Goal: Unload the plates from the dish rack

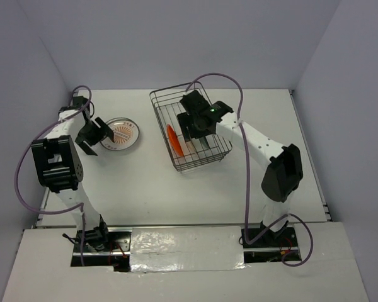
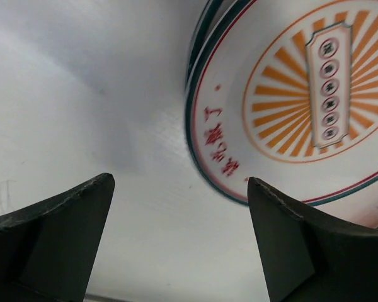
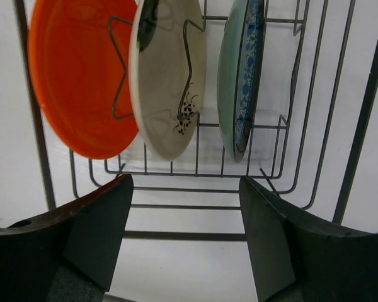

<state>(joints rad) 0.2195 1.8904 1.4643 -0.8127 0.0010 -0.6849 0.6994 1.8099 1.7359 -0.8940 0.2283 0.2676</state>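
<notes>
**A:** While three of the plates stand on edge in the dish rack (image 1: 160, 100), how do you think they will handle?

**B:** Stiff, glazed and breakable, I judge. They are probably slick under the pads and light enough for one hand. From the right wrist, the orange plate (image 3: 75, 75) is at 10 o'clock, the cream plate (image 3: 167, 75) at 12 and the green-blue plate (image 3: 242, 69) at 1. Each sits in its own wire slot.

**A:** Where would you take hold?

**B:** On the rim nearest the hand, with one finger on each face. Then I would draw it out along its slot so the wire does not snag. The right hand (image 3: 186, 182) hovers before them with its fingers apart and nothing between.

**A:** And the left?

**B:** The left hand (image 2: 179, 189) is spread and empty, low over the bench (image 1: 176, 201). The sunburst plate (image 2: 290, 100) lies flat at its 1 o'clock, and a second rim shows under it. From above, it sits at the rack's 9 o'clock.

**A:** Any writing?

**B:** There are red characters along its rim and small ones in a centre panel, but I cannot read them. No brand shows.
</notes>
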